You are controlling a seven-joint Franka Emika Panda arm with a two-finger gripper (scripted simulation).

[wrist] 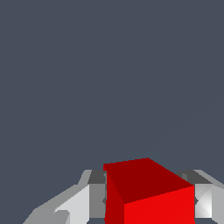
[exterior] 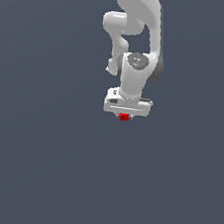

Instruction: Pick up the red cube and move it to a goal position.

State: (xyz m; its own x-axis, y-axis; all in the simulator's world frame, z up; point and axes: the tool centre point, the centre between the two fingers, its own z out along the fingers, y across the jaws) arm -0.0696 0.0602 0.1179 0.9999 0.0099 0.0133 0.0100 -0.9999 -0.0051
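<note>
The red cube [exterior: 124, 117] shows as a small red patch just under the white gripper [exterior: 125, 115] of the Panda arm, near the middle of the exterior view. In the wrist view the red cube [wrist: 146, 192] fills the space between the two grey-white fingers [wrist: 83, 203], which press against its two sides. The gripper [wrist: 146, 199] is shut on the cube. The fingertips themselves are mostly hidden behind the hand in the exterior view. I cannot tell whether the cube touches the floor or hangs above it.
The white arm [exterior: 139, 32] comes down from the top middle of the exterior view. A plain dark grey-blue surface [exterior: 37, 164] surrounds it on all sides. No goal marker shows in either view.
</note>
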